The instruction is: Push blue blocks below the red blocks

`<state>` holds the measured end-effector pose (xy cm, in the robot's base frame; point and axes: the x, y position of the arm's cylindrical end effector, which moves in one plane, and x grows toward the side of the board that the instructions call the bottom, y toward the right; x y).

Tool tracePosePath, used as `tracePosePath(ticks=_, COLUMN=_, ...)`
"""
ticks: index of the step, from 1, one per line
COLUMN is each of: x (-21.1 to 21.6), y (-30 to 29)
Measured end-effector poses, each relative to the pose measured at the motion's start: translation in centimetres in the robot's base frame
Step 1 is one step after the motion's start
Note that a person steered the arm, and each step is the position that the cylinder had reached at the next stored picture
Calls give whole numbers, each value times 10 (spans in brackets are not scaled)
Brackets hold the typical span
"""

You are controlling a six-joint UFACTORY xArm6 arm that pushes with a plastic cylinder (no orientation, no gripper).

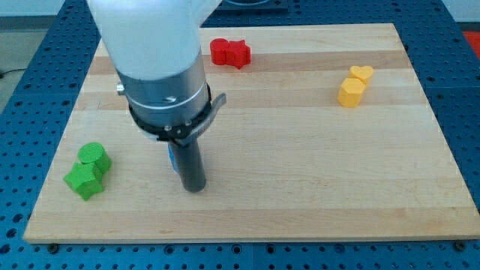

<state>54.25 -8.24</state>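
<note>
My tip (195, 187) rests on the wooden board (300, 150) at the view's lower left of centre. A blue block (172, 157) shows only as a sliver just left of the rod, mostly hidden behind it, so its shape cannot be made out. Two red blocks (229, 52) sit touching each other near the view's top, left of centre, far above my tip. The arm's white and grey body covers the board's upper left.
Two green blocks (88, 170) sit touching at the view's lower left, a round one above a star-like one. Two yellow blocks (355, 85) sit touching at the view's upper right. Blue perforated table surrounds the board.
</note>
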Motion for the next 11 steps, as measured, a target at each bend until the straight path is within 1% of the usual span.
tracePosePath(ticks=1, x=-40, y=-26)
tracePosePath(ticks=3, x=-35, y=-68)
tracePosePath(ticks=4, x=-70, y=-85)
tracePosePath(ticks=6, x=-117, y=-85)
tracePosePath(ticks=8, x=-137, y=-47)
tracePosePath(ticks=11, x=-141, y=56)
